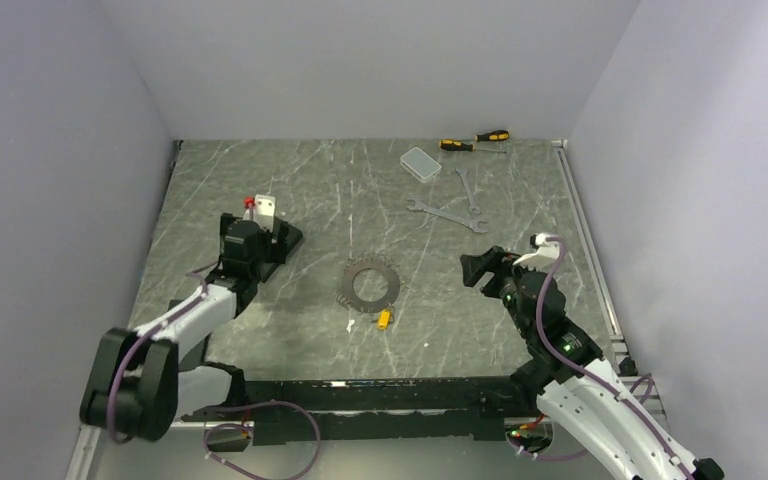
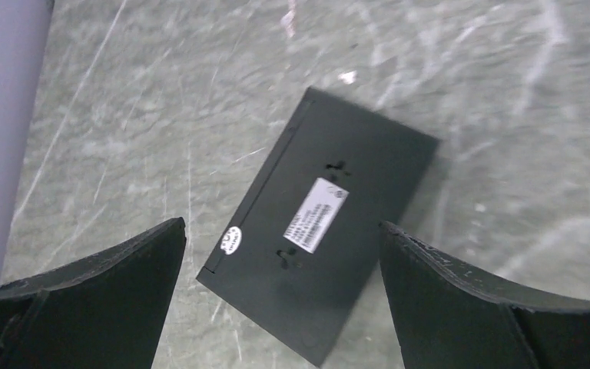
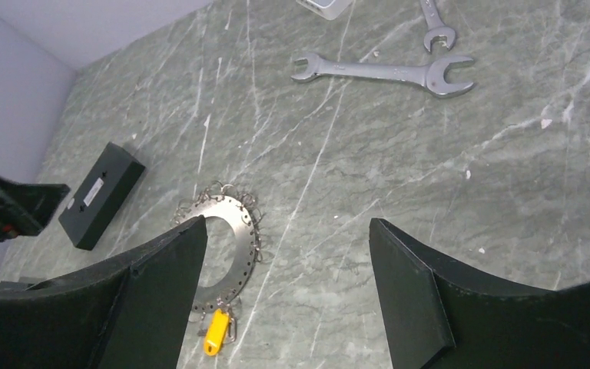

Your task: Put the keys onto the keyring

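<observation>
Half the keyring (image 3: 240,231) is lost behind the left-hand finger of the right tool (image 3: 288,224) in its wrist view, and the small wire hooks (image 3: 230,192) round its rim are too fine to count. The yellow-headed key (image 3: 214,332) lies at its lower edge; whether it is hooked on, I cannot tell. From above, the ring sits whole at the centre of the desk (image 1: 520,190). There the left arm largely covers a black box (image 2: 319,231), which lies mid-frame under the left tool (image 2: 283,229). Both tools stand apart, gripping nothing. Two wrenches (image 1: 447,214), screwdrivers (image 1: 475,141) and a clear box (image 1: 420,162) lie upper right.
</observation>
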Available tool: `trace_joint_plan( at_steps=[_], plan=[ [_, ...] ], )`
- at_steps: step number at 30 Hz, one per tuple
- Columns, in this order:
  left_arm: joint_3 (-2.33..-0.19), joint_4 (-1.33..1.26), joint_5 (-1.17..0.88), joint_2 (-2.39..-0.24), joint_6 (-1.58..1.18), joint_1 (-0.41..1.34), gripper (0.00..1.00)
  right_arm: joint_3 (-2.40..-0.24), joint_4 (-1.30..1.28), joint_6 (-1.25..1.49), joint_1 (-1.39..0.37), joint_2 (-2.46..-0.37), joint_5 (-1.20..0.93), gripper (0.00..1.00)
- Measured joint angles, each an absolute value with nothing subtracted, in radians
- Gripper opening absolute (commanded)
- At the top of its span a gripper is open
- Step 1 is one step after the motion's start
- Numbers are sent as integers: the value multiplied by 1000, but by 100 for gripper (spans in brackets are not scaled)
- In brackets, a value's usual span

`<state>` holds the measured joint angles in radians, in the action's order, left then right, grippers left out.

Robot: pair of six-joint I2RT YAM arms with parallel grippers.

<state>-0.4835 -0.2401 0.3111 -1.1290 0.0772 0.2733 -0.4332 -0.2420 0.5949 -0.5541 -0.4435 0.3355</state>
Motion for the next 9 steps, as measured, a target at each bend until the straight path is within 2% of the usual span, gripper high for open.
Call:
trace_joint_plan(
  at_steps=[3, 7, 9],
  plan=[
    [-484, -327, 307, -1253, 92, 208, 99, -422, -221, 601, -554, -436, 332, 79],
    [-479, -395, 291, -1341, 98, 175, 99, -421, -209, 611, -554, -414, 333, 80],
    [-472, -421, 285, -1338, 106, 172, 99, -421, -210, 611, -554, -394, 339, 93]
  ],
)
